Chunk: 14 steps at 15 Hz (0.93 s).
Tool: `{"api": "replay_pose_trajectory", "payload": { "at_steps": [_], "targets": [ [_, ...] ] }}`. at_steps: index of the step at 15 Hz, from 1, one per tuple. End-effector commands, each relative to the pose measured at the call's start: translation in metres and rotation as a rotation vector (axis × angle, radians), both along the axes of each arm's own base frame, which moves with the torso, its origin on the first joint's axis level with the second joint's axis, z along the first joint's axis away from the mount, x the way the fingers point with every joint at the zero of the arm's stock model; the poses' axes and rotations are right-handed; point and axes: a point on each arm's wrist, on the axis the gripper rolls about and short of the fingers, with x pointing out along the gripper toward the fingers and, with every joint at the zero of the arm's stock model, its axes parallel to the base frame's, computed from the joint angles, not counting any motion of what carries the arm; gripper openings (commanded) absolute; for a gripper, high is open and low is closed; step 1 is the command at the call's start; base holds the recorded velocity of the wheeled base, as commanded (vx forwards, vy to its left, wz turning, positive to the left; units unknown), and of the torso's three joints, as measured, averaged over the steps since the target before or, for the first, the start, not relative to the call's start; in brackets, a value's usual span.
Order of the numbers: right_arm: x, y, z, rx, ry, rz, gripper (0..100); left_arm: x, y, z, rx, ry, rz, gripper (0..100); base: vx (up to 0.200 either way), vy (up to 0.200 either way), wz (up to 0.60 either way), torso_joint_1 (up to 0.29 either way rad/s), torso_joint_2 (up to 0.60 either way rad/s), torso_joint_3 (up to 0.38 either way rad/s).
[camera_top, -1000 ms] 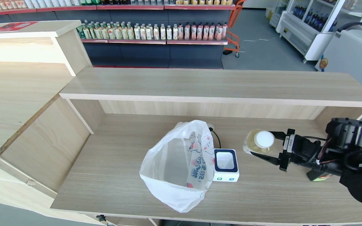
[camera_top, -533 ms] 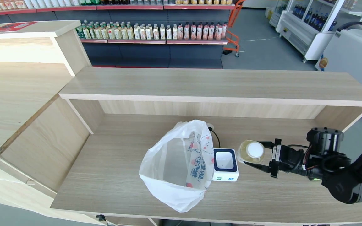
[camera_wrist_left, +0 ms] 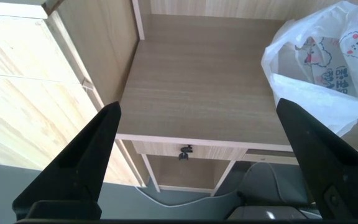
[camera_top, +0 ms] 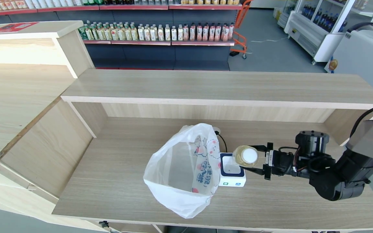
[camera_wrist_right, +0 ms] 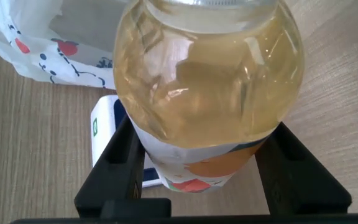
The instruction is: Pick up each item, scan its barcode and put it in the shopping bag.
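Note:
My right gripper (camera_top: pixel 250 157) is shut on a clear bottle (camera_top: pixel 244 156) of pale yellow liquid with a white cap, held upright just above the right part of the white scanner (camera_top: pixel 231 183). The right wrist view shows the bottle (camera_wrist_right: pixel 207 87) between the black fingers (camera_wrist_right: pixel 114 162), over the scanner (camera_wrist_right: pixel 104 124) and beside the bag (camera_wrist_right: pixel 48 43). The white printed shopping bag (camera_top: pixel 180 174) stands open against the scanner's left side. My left gripper (camera_wrist_left: pixel 194 162) is open and holds nothing, hanging off the counter's front edge, with the bag (camera_wrist_left: pixel 328 68) farther off.
The wooden counter (camera_top: pixel 115 181) has a raised ledge (camera_top: pixel 225 87) along the back and a side wall (camera_top: pixel 47 145) on the left. A black cable (camera_top: pixel 222 140) runs behind the scanner. Free counter lies left of the bag and in front of the scanner.
My right arm has carried the bottle leftward, from well right of the scanner to above its right part. Bag and scanner have stayed put.

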Motion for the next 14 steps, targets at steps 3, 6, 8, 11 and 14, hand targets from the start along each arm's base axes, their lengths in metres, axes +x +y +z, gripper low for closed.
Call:
{"api": "replay_pose_trajectory", "payload": {
  "at_steps": [3, 6, 8, 11, 14],
  "targets": [
    [0.0155, 0.0085, -0.0108, -0.003, -0.024, 0.038, 0, 0.0000, 0.0000, 0.0000, 0.000, 0.000, 0.001, 100, 0.000, 0.000, 0.00, 0.000, 0.00, 0.000],
    [0.0174, 0.0105, -0.0145, -0.004, -0.018, 0.042, 0, 0.0000, 0.0000, 0.0000, -0.002, 0.000, 0.001, 100, 0.000, 0.000, 0.00, 0.000, 0.00, 0.000],
    [0.0175, 0.0122, -0.0153, -0.004, -0.016, 0.045, 0, 0.0000, 0.0000, 0.0000, 0.000, 0.000, 0.001, 100, 0.000, 0.000, 0.00, 0.000, 0.00, 0.000],
    [0.0190, 0.0136, -0.0167, -0.005, -0.019, 0.047, 0, 0.0000, 0.0000, 0.0000, 0.000, 0.000, 0.001, 100, 0.000, 0.000, 0.00, 0.000, 0.00, 0.000],
    [0.0201, 0.0138, -0.0144, -0.004, -0.028, 0.047, 0, 0.0000, 0.0000, 0.0000, 0.000, 0.000, 0.001, 100, 0.000, 0.000, 0.00, 0.000, 0.00, 0.000]
  ]
}}
